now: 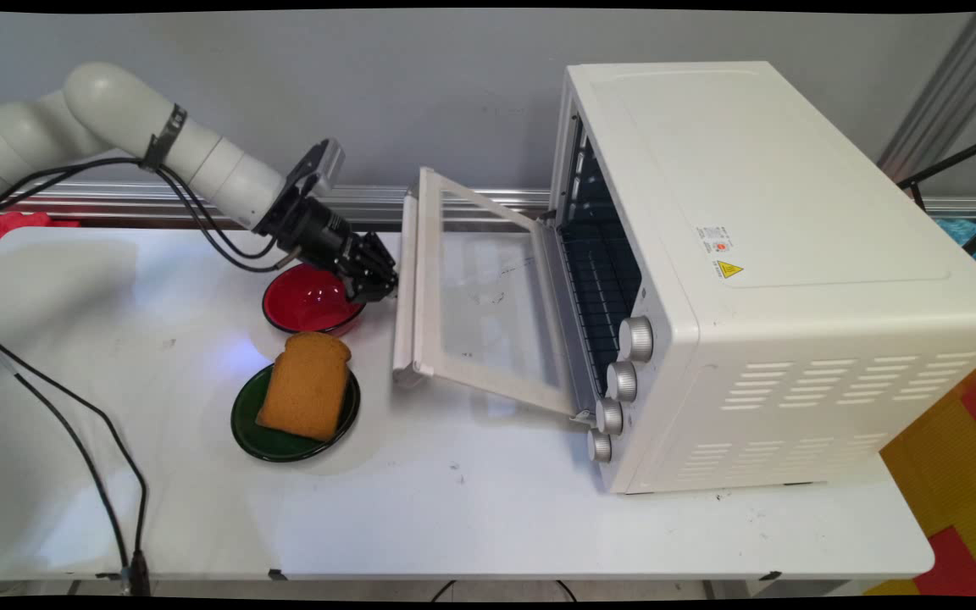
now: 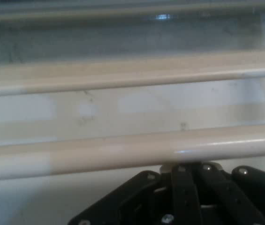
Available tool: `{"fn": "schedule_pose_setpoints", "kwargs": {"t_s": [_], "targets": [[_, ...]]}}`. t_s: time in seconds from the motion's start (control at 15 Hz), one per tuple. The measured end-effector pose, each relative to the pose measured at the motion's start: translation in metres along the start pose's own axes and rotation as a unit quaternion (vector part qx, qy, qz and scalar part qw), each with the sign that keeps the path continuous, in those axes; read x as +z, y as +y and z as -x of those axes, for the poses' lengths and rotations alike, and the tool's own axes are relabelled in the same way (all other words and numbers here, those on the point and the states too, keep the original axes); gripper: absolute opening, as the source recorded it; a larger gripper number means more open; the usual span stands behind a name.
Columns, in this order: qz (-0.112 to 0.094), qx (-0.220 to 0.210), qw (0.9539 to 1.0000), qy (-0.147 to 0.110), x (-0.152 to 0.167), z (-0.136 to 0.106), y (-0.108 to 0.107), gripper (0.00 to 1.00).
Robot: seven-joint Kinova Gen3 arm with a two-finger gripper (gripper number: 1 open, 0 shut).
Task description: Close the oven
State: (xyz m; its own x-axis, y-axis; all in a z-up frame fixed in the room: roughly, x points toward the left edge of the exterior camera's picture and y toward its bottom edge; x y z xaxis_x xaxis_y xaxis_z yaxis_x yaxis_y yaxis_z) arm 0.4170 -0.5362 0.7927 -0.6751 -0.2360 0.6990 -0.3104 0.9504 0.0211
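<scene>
A white flat bench stands before a grey wall; on it one white boxy toaster oven, its glass door hanging open, four silver knobs; two dishes, one green plate under one brown bread slice, one red bowl; the black tool sits at the door's handle, grip state unclear.

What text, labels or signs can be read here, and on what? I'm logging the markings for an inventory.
No text can be read as words.
Yellow triangular warning sign: on the white toaster oven's top; its symbol is too small to make out.
Small white sticker with a red mark, just above the triangle: print too small to read.
Oven knobs: no legible markings.
</scene>
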Motion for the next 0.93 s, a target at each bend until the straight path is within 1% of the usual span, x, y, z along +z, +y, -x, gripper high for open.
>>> {"fn": "schedule_pose_setpoints", "kwargs": {"t_s": [0.27, 0.47, 0.67, 0.93], "targets": [[-0.007, -0.003, 0.9997, 0.025, -0.010, -0.020, -0.003, 0.00], [-0.014, -0.007, 0.9986, 0.051, -0.022, -0.045, -0.005, 0.00], [-0.017, -0.011, 0.9965, 0.081, -0.030, -0.074, -0.005, 0.00], [-0.017, -0.014, 0.9939, 0.108, -0.033, -0.101, -0.005, 0.00]]}}
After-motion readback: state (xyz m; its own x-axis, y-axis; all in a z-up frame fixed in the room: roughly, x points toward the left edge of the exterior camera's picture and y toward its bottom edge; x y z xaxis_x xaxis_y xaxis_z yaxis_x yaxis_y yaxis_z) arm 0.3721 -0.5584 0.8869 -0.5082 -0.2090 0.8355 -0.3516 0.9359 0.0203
